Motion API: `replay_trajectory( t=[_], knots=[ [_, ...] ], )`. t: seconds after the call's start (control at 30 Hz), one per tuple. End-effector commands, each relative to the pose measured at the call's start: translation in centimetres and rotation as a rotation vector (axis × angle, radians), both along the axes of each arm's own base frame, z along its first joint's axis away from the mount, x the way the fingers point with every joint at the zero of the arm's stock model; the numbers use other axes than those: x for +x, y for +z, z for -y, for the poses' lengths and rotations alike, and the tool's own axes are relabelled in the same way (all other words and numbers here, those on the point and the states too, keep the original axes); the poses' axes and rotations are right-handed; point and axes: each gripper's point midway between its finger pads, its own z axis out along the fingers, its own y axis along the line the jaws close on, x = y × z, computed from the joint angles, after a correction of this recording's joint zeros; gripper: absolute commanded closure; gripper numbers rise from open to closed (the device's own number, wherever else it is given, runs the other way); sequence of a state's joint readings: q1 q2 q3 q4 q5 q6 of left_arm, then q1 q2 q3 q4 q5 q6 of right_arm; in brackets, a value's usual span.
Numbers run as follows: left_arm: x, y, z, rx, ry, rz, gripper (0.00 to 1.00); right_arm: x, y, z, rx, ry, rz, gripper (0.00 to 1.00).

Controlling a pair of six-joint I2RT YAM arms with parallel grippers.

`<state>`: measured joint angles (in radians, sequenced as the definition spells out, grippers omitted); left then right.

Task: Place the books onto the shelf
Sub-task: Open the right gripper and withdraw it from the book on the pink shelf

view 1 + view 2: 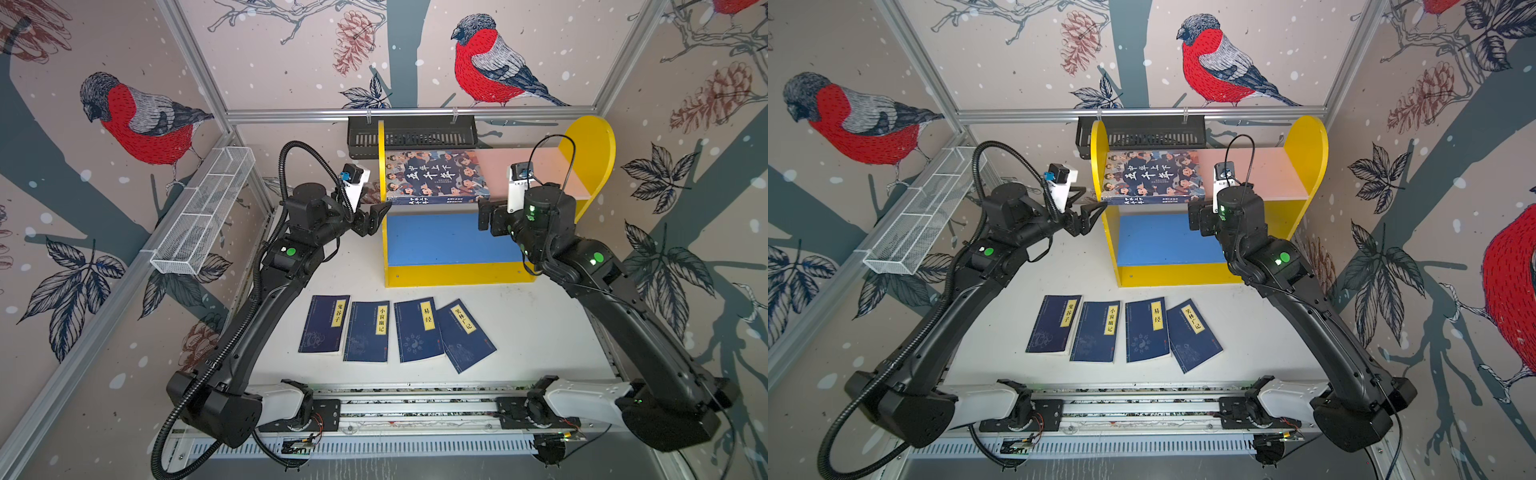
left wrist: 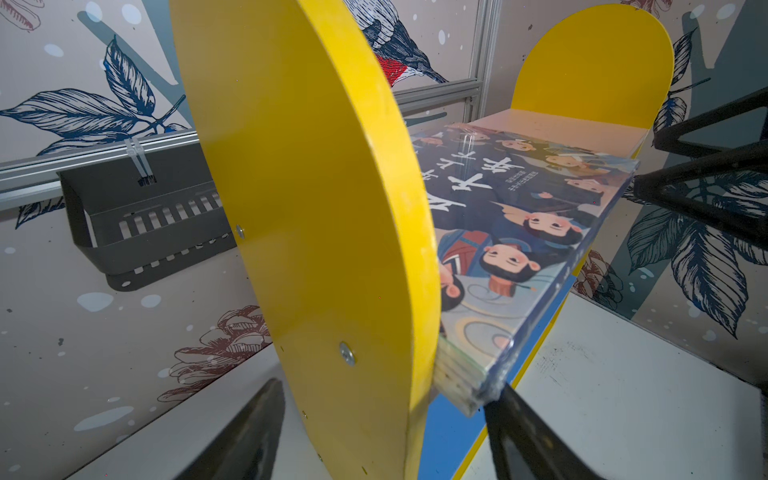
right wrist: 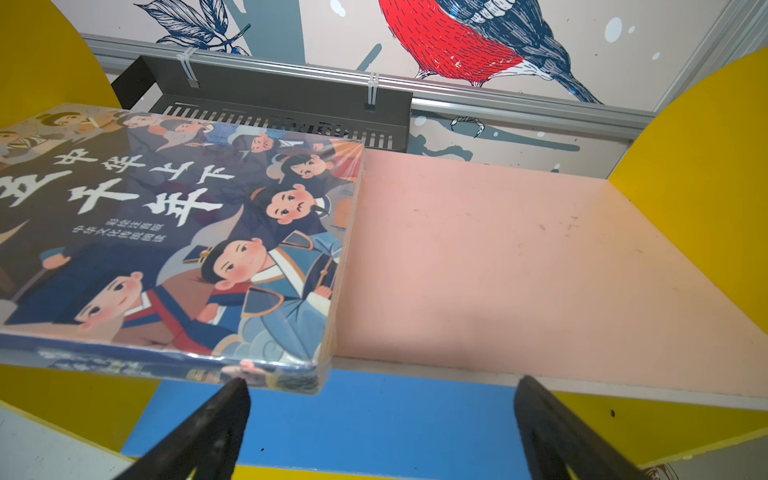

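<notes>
Lying flat for stability on the shelf (image 1: 457, 276) at twelve o'clock, the cartoon book (image 1: 436, 176) looks placed, with the left gripper (image 1: 372, 220) and right gripper (image 1: 483, 215) both spread open and empty, while the navy paperbacks (image 1: 417, 330) wait at six.

At the back wall you could see a black slotted rack (image 1: 411, 135), and it hung from a horizontal aluminium bar (image 1: 291, 113) by two white cable ties (image 3: 372, 89). On the left wall a long white wire mesh basket (image 1: 203, 216) was fixed, divided in compartments. The walls carried wallpaper with red-breasted birds (image 1: 486, 62), pine cones and dark leaves. The white surface (image 1: 548, 332) showed some small dark marks, and a metal rail (image 1: 415, 407) ran along its front edge.
</notes>
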<state>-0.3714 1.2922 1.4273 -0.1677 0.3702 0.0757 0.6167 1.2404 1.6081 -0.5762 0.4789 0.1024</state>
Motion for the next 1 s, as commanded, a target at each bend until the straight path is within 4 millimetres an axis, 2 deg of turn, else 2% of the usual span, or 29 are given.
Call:
replay_trajectory(
  t=[0.0,0.57,0.6,0.8,0.97],
  knots=[
    [0.3,1.1,-0.2,-0.004,0.020,0.047,0.25,0.4,0.6,-0.3,0.020,0.015,0.024,0.00],
    [0.6,1.3,-0.3,-0.005,0.033,0.056,0.29,1.0,0.8,0.0,0.047,0.045,0.019,0.01],
    [0.6,1.4,-0.3,-0.005,0.034,0.058,0.29,1.6,0.0,-0.4,0.038,0.045,0.000,0.00],
    [0.7,1.4,-0.4,-0.006,0.039,0.057,0.31,1.8,0.1,-0.5,0.039,0.053,0.001,0.00],
    [0.5,1.3,-0.2,-0.010,0.024,0.051,0.29,1.7,0.3,-0.5,0.039,0.060,0.003,0.00]
  ],
)
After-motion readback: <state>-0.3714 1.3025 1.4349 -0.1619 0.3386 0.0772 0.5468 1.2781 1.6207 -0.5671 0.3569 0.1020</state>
